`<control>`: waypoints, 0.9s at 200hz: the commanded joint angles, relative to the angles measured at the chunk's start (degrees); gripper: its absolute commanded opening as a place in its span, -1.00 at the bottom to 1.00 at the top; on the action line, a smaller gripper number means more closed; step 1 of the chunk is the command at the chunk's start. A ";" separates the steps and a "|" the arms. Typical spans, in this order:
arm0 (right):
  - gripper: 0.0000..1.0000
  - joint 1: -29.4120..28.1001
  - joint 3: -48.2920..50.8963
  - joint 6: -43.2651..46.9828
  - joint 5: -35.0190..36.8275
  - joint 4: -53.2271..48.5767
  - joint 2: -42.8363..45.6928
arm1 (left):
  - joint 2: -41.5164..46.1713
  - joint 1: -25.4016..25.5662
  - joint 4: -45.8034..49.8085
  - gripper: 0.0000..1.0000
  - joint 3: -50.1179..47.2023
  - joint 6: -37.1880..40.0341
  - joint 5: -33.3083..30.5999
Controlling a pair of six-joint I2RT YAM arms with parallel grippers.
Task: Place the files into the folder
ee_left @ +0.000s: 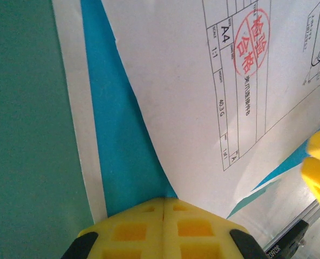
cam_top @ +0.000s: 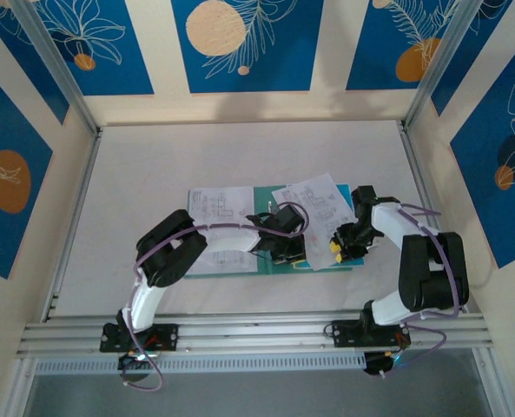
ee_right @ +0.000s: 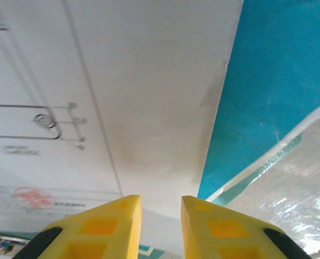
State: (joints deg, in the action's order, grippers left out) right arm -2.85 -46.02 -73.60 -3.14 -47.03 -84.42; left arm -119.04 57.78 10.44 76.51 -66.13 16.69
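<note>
From above, the folder point(cam_top: 264, 198) lies mostly hidden under the files point(cam_top: 215, 204) and both arms, their print too small to read; in the left wrist view the frame cuts off the stamped sheet point(ee_left: 203, 81); the cyan sheet point(ee_left: 122, 135) peeks out as a strip beneath it; whether the left gripper point(ee_left: 164, 210) pinches paper is unclear.

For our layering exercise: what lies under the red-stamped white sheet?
Under the stamped sheet, a cyan-blue sheet shows past its edge; the teal-green folder lies beyond. Anything beneath its middle is covered.

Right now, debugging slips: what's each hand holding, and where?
Left hand apparently pinches a corner of the printed white paper sheet; right hand open, holding nothing.
</note>
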 commanded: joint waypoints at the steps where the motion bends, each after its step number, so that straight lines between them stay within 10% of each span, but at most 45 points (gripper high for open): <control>1: -0.45 1.12 -4.42 2.50 2.18 -0.91 0.32 | -2.19 -0.03 4.25 -1.00 -2.68 -0.64 -2.36; 87: -0.46 3.29 -12.16 14.40 6.06 1.72 -15.36 | -1.19 -0.03 4.15 -1.00 -3.80 -1.02 -3.13; 180: -0.48 8.23 0.83 2.55 1.75 0.61 -4.71 | -1.19 0.05 3.27 -1.00 -3.94 -2.17 -2.98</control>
State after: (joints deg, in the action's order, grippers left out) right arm 5.37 -47.44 -65.56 3.44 -46.96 -90.15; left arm -118.50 57.78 7.88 74.72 -67.64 16.51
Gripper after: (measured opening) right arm 0.257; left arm 0.039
